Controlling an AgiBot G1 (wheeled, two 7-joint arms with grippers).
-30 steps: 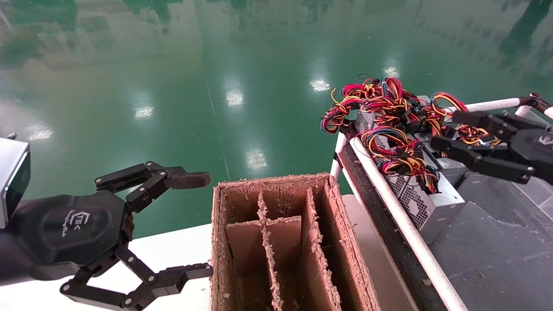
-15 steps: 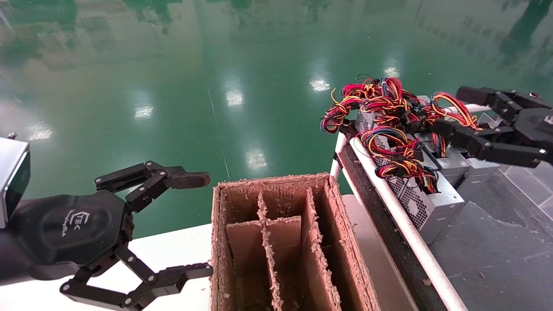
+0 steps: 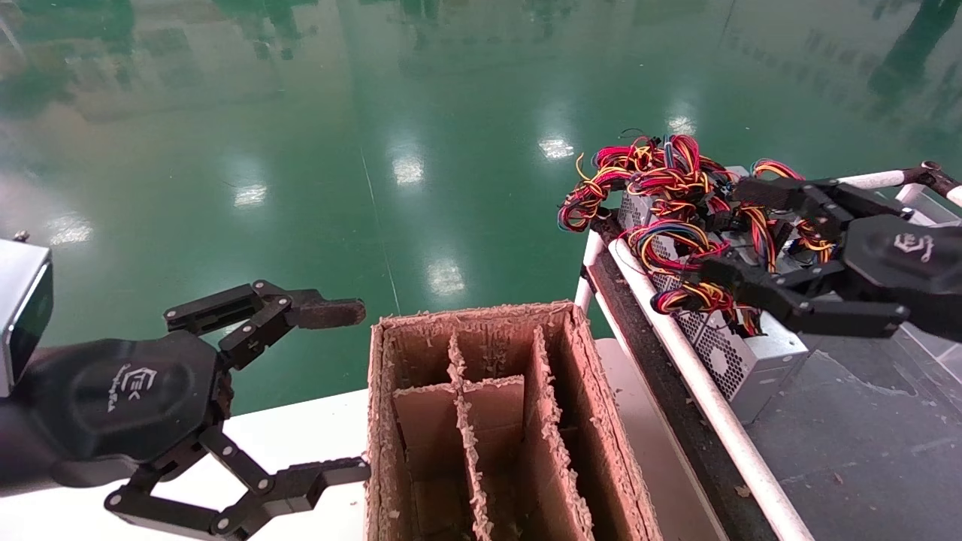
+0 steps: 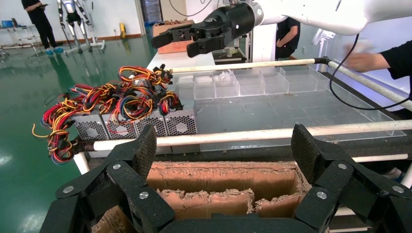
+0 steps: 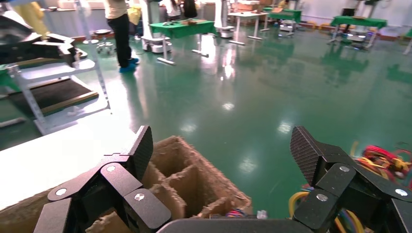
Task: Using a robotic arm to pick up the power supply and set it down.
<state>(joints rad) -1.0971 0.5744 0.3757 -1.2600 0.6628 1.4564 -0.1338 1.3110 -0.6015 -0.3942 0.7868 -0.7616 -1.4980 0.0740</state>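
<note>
Right gripper point(image 3: 740, 233) at right of head view, fingers spread wide, hovering over wire bundle point(image 3: 676, 195), clamped on nothing. Power supply point(image 3: 740, 357) below it at row's near end, against white rail point(image 3: 699, 383). Judged heavy, rigid, slick metal; grab casing sides, not floppy wires. Left gripper point(image 3: 357, 391) parked lower left, fingers apart.

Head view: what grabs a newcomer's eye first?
The tangle of red, yellow and black wires heaped on the grey power supplies at the cart's near rail, on the right. The right tool hangs open over them. In front sits a frayed cardboard box with dividers, beside the open, idle left tool.
</note>
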